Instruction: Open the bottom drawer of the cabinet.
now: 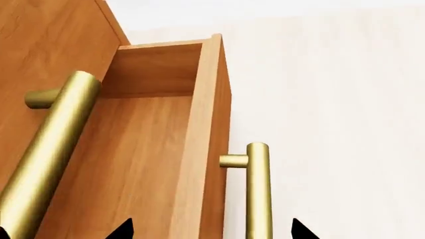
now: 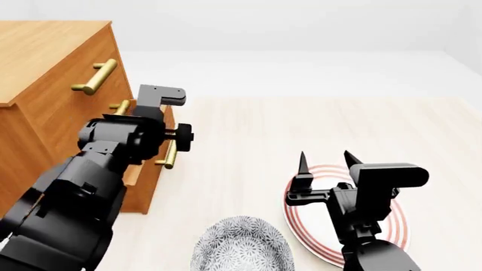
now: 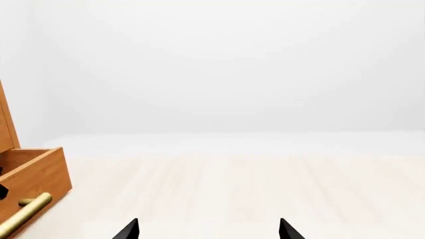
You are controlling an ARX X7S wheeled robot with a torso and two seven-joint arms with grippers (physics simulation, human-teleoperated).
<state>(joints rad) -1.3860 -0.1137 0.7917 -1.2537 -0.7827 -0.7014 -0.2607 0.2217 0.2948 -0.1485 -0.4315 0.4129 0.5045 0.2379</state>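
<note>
The orange-brown cabinet point(image 2: 45, 84) stands at the left. Its bottom drawer point(image 1: 153, 149) is pulled partly out, and its empty wooden inside shows. In the head view the drawer point(image 2: 144, 189) juts out below my left arm. The drawer's brass bar handle point(image 1: 258, 194) lies between the spread fingertips of my left gripper point(image 1: 212, 230), along with the drawer front. The jaws are open and do not touch the handle. The middle drawer's handle point(image 1: 50, 149) is beside it. My right gripper point(image 2: 325, 161) is open and empty, pointing up over the plate.
A white plate with red rings point(image 2: 399, 226) lies on the pale floor under my right arm. A patterned grey bowl point(image 2: 241, 248) sits at the front centre. The top drawer's handle point(image 2: 96, 76) is shut against the cabinet. The open drawer also shows in the right wrist view point(image 3: 33, 174).
</note>
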